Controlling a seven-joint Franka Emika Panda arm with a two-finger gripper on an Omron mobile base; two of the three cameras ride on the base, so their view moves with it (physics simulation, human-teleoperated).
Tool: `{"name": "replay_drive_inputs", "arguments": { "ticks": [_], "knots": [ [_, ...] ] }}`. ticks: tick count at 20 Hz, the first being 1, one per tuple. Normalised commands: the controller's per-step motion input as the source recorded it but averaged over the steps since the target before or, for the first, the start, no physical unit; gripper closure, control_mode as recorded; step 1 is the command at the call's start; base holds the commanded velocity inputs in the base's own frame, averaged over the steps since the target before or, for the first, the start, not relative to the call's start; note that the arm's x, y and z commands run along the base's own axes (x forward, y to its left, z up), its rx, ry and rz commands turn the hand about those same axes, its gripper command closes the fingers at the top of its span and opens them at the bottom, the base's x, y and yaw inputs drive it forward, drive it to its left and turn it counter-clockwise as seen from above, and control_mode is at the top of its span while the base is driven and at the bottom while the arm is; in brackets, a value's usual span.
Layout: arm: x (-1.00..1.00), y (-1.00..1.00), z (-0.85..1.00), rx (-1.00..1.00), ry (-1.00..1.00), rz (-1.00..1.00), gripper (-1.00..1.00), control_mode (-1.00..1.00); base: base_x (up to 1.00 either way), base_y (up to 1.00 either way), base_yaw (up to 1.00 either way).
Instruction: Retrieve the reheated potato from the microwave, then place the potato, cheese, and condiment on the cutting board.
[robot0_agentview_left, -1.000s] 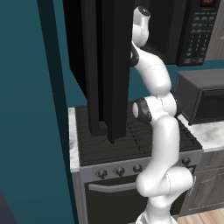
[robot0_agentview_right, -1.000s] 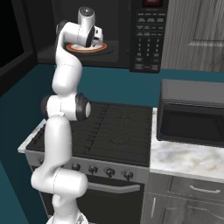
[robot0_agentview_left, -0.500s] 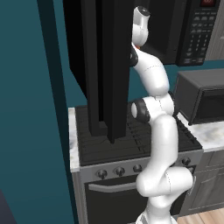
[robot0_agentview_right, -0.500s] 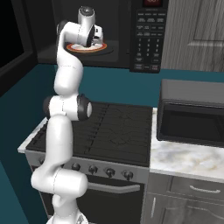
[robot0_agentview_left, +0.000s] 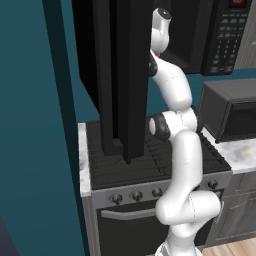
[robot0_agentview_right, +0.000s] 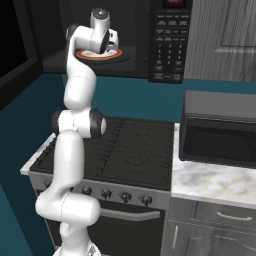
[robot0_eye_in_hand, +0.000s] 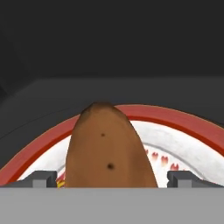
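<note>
The microwave (robot0_agentview_right: 167, 45) hangs above the stove with its door (robot0_agentview_left: 120, 75) swung wide open. Inside it, a tan-brown potato (robot0_eye_in_hand: 107, 148) lies on a white plate with a red rim (robot0_eye_in_hand: 188, 127). My gripper (robot0_agentview_right: 111, 42) reaches into the cavity just above the plate (robot0_agentview_right: 97, 54). In the hand view the gripper (robot0_eye_in_hand: 113, 179) is open, with one fingertip (robot0_eye_in_hand: 43, 178) on each side of the potato's near end and a gap on both sides. The cheese, condiment and cutting board are out of view.
A smaller dark grey box appliance (robot0_agentview_right: 220, 130) stands on the marble counter (robot0_agentview_right: 210, 182) to the right. The black stove top (robot0_agentview_right: 130, 150) lies below the arm. The open microwave door juts out on the arm's left, next to a teal wall (robot0_agentview_left: 30, 125).
The arm's upper links have shifted very slightly. The hand stays inside the microwave and the jaws stand as wide as before.
</note>
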Motion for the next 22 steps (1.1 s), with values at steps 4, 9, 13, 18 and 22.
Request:
{"name": "replay_drive_inputs", "arguments": {
  "ticks": [4, 9, 13, 18, 22],
  "knots": [
    [0.17, 0.04, -0.13, 0.0, 0.0, 0.0, 1.0, -1.0, 0.0, 0.0, 0.0],
    [0.13, 0.07, -0.09, 0.0, 0.01, 0.0, 1.0, -1.0, 0.0, 0.0, 0.0],
    [0.04, 0.02, -0.03, 0.0, 0.0, 0.0, 1.0, -1.0, 0.0, 0.0, 0.0],
    [-0.17, 0.0, 0.11, 0.0, -0.03, 0.0, 1.0, -1.0, 0.0, 0.0, 0.0],
    [-0.38, 0.0, 0.19, 0.0, -0.08, 0.0, 1.0, -1.0, 0.0, 0.0, 0.0]
  ]
}}
